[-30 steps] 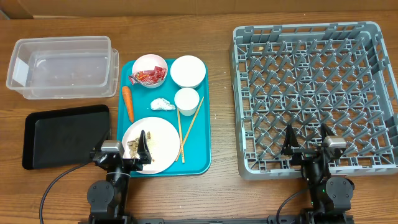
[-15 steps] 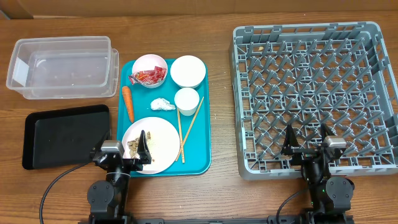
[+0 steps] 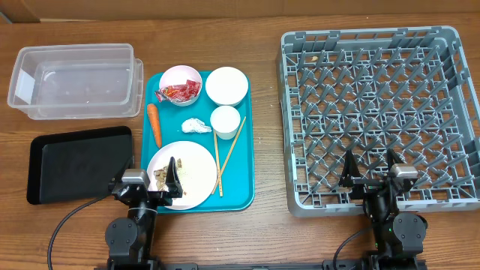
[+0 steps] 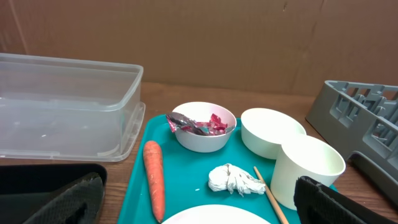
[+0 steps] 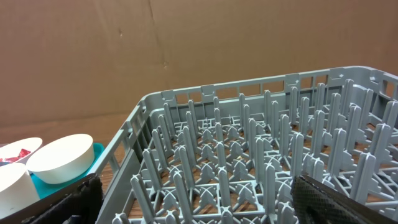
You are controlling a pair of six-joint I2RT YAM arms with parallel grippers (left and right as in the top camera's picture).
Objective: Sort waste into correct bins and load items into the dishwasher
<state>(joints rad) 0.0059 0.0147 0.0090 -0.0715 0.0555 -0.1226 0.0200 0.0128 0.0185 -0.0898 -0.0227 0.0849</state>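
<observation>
On the teal tray, a bowl (image 3: 180,78) holds the red wrapper (image 3: 178,92). An empty bowl (image 3: 226,85), the cup (image 3: 225,120), tissue (image 3: 196,126), carrot (image 3: 154,124) and chopsticks (image 3: 227,154) lie around it. Beige scraps (image 3: 163,177) sit on the plate (image 3: 191,169). My left gripper (image 3: 148,182) hovers open over the plate's near-left edge, empty. In the left wrist view the carrot (image 4: 154,177), tissue (image 4: 233,179) and cup (image 4: 305,171) lie ahead of the gripper (image 4: 202,211). My right gripper (image 3: 371,176) is open and empty over the near edge of the grey rack (image 3: 379,112).
The clear tub (image 3: 75,79) stands at the back left, with the flat black tray (image 3: 79,161) in front of it. The teal tray (image 3: 244,191) sits between these and the rack. A brown cardboard wall runs behind the table.
</observation>
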